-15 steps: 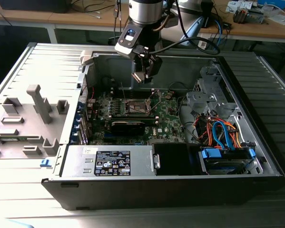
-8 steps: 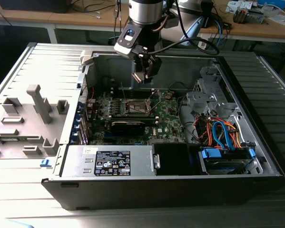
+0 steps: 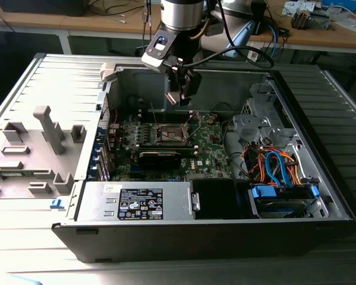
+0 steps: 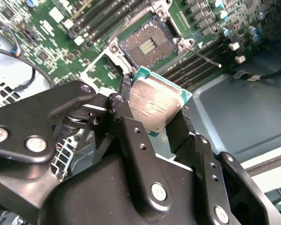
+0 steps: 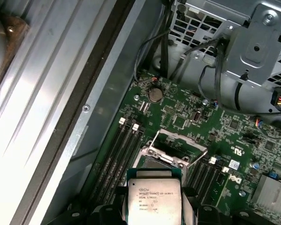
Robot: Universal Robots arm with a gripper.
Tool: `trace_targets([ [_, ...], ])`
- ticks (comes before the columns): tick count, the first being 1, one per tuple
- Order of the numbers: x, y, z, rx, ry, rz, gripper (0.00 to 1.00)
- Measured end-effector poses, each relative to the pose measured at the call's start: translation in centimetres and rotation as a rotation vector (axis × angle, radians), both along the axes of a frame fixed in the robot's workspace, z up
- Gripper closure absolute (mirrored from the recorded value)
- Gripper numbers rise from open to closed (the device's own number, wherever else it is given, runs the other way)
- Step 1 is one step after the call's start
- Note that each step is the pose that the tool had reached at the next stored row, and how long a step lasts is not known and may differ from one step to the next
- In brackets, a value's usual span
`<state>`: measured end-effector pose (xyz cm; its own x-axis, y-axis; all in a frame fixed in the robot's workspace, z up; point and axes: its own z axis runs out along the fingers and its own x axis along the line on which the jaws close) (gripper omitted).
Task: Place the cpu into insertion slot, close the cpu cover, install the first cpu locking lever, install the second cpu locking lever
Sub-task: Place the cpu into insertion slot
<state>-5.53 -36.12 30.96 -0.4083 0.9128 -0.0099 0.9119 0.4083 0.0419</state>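
An open computer case (image 3: pixel 320 196) lies on its side with its motherboard (image 3: pixel 210 142) facing up. The robot arm reaches down into it. The gripper (image 3: pixel 179 95) hangs above the board, clear of it, with its two black fingers (image 4: pixel 131 131) clamped on opposite edges of the cpu (image 4: pixel 155 105).

The cpu is held by its rim with the pale metal top (image 5: pixel 154 197) uncovered. This is probably so that the chip's flat underside can go down square without the fingers touching the contacts.

The insertion slot (image 4: pixel 148 46) lies below and a little ahead of the chip, apart from it. It holds no chip, and its grid of contacts is exposed. A silvery metal frame (image 5: pixel 178 150) stands at the slot. It may be the cpu cover, and it is raised.

A thin wire locking lever (image 4: pixel 208 59) stands free beside the slot, unlatched. It is the nearest thing a descending finger could catch.

Rows of memory slots (image 5: pixel 114 154) flank the socket closely on both sides, leaving the fingers little room. A long black card (image 3: pixel 160 157) lies just beside the socket. Further off are a coin battery (image 5: pixel 155 95), a grey power supply (image 3: pixel 136 205), and a drive bay with orange and blue cables (image 3: pixel 279 169) at the exterior view's right
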Motion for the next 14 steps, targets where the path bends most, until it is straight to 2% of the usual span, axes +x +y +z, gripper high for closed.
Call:
trace_targets([
  [14,0.00,0.00,-0.18,-0.0014,0.0001,-0.066,0.45],
])
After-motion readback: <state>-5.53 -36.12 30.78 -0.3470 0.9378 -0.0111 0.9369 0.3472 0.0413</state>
